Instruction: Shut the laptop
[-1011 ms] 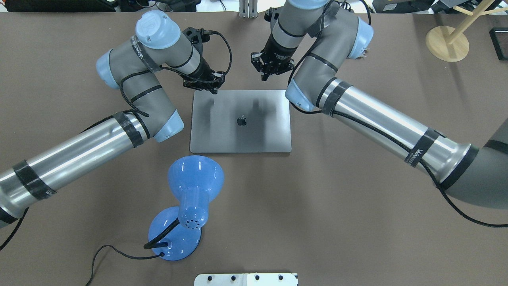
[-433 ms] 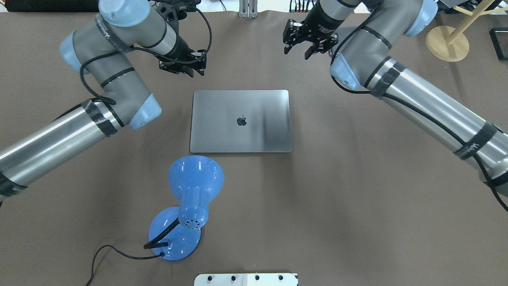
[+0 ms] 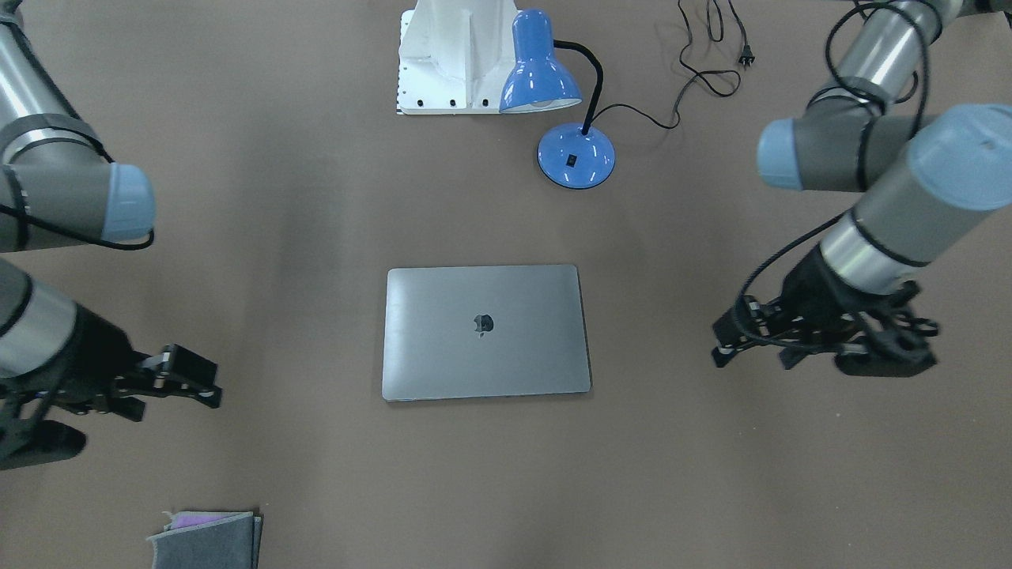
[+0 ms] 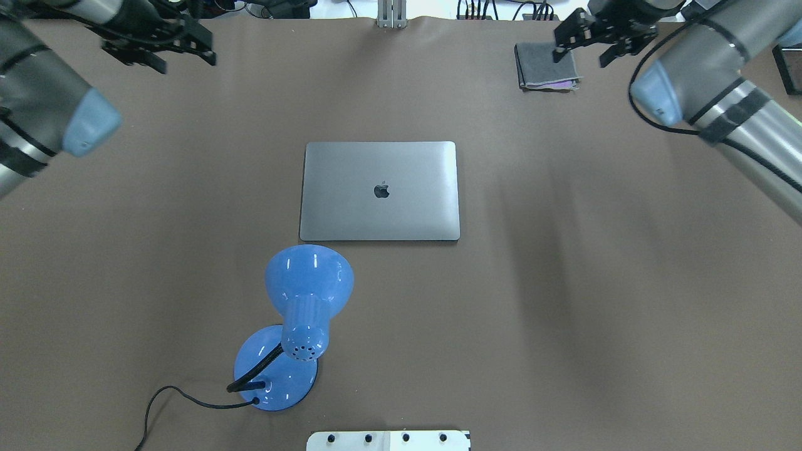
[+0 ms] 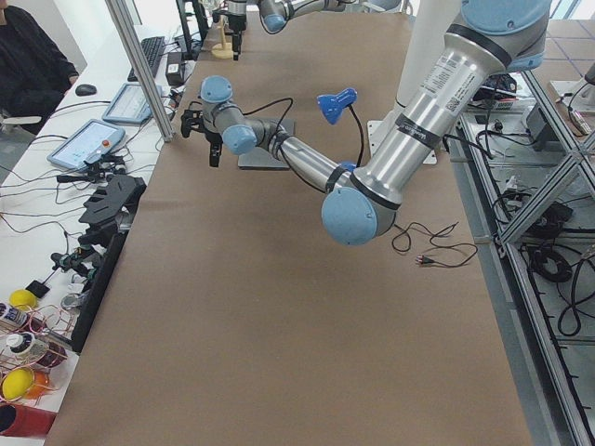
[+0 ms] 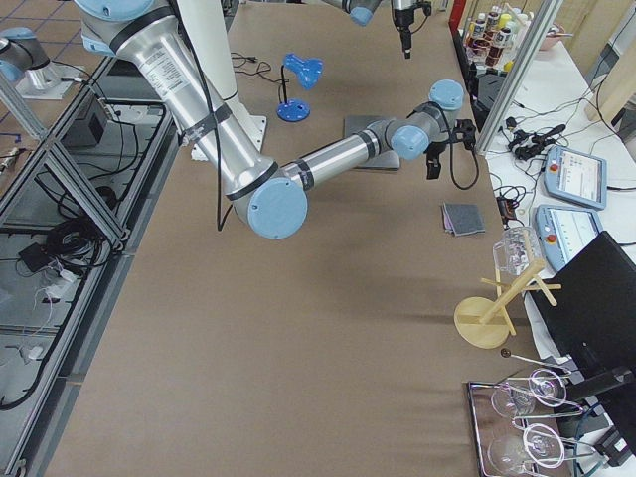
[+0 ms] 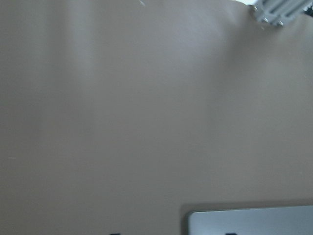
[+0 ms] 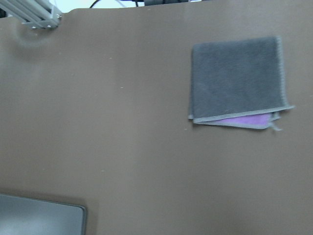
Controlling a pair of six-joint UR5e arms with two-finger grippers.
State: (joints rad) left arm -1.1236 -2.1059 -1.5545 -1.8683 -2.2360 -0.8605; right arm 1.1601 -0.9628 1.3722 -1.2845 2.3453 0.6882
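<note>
The space-grey laptop [image 4: 380,191] lies shut and flat in the middle of the table, its lid with the apple logo facing up; it also shows in the front-facing view [image 3: 485,332]. My left gripper [image 4: 185,64] is open and empty, far off the laptop near the table's far left corner [image 3: 751,362]. My right gripper [image 4: 581,59] is open and empty at the far right, above a folded cloth [image 3: 215,387]. A corner of the laptop shows at the bottom of the left wrist view [image 7: 249,223] and of the right wrist view [image 8: 39,215].
A blue desk lamp [image 4: 294,319] with its cord stands on the near side of the laptop. A folded grey and purple cloth [image 4: 545,66] lies at the far right [image 8: 237,81]. A wooden stand [image 6: 487,318] is beyond it. A white base plate [image 4: 388,440] sits at the near edge.
Both arms have drawn away from the laptop's far edge, up and outward to the table's far corners. The laptop has stayed shut and has not moved.
</note>
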